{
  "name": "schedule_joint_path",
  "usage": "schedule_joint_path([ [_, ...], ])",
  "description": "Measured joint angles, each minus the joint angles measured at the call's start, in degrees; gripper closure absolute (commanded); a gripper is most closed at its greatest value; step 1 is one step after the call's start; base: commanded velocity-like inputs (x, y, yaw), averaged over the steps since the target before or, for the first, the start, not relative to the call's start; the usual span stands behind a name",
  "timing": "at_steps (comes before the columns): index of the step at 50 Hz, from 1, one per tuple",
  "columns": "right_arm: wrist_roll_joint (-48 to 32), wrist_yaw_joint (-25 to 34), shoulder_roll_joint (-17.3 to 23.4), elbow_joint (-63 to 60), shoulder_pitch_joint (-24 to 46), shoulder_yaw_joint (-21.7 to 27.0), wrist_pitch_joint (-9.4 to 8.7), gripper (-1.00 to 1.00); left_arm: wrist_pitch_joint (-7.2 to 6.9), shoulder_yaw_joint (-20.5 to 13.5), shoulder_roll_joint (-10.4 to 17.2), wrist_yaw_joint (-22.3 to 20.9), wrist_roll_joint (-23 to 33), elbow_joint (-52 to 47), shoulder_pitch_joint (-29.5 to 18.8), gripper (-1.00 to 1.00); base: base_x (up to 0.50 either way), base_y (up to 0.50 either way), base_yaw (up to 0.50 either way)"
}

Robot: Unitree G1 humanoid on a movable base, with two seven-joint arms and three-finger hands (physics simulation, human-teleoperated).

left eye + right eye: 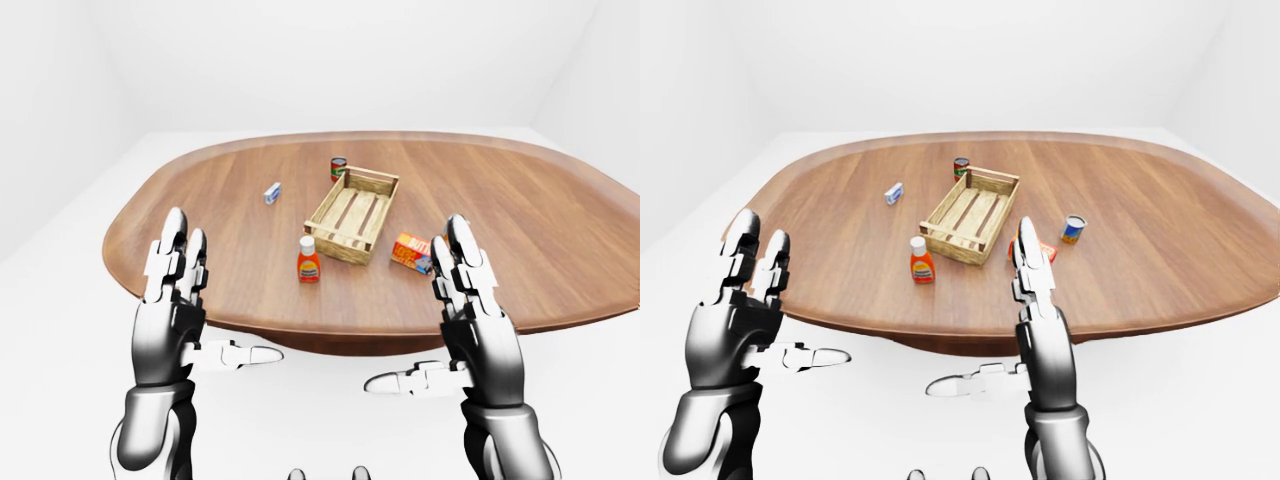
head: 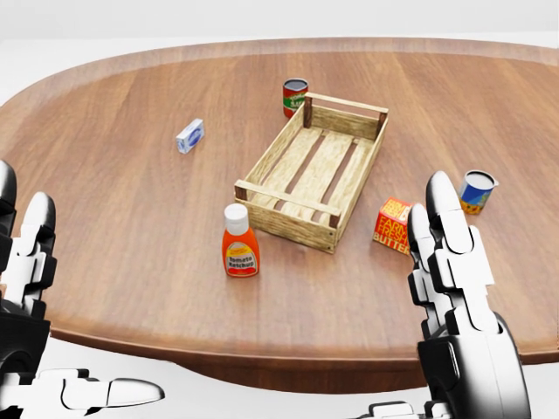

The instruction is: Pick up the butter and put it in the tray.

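Nearest the camera, both hands are raised off the desk edge with fingers spread and nothing held: the left robot hand (image 1: 175, 300) low at the view's left, the right robot hand (image 2: 454, 288) at lower right. The step in hand looks like the body's approach, so the robot should move nearer the desk with both hands held as they are.

The butter (image 2: 394, 225) lies on the desk (image 2: 131, 209) just beyond the right hand's fingertips, partly hidden by them, not touched. Farther in, immediately left, sits the tray (image 2: 313, 166).
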State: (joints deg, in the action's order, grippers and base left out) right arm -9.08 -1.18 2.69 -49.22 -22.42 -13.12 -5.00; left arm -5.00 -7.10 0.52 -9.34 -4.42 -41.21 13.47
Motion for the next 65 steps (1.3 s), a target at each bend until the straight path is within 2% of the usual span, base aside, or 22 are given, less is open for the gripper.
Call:
schedule_joint_path([
  [57, -0.6, 0.4, -0.6, 1.3, 0.4, 2.0, 0.00, -1.00, 0.00, -0.3, 0.0, -0.2, -0.4, -0.6, 0.0, -1.00, 0.50, -0.01, 0.00],
  [65, -0.3, 0.2, -0.8, 1.5, 0.5, 2.1, 0.00, -1.00, 0.00, -0.4, 0.0, -0.3, -0.5, -0.7, 0.0, -1.00, 0.05, 0.00, 0.00],
])
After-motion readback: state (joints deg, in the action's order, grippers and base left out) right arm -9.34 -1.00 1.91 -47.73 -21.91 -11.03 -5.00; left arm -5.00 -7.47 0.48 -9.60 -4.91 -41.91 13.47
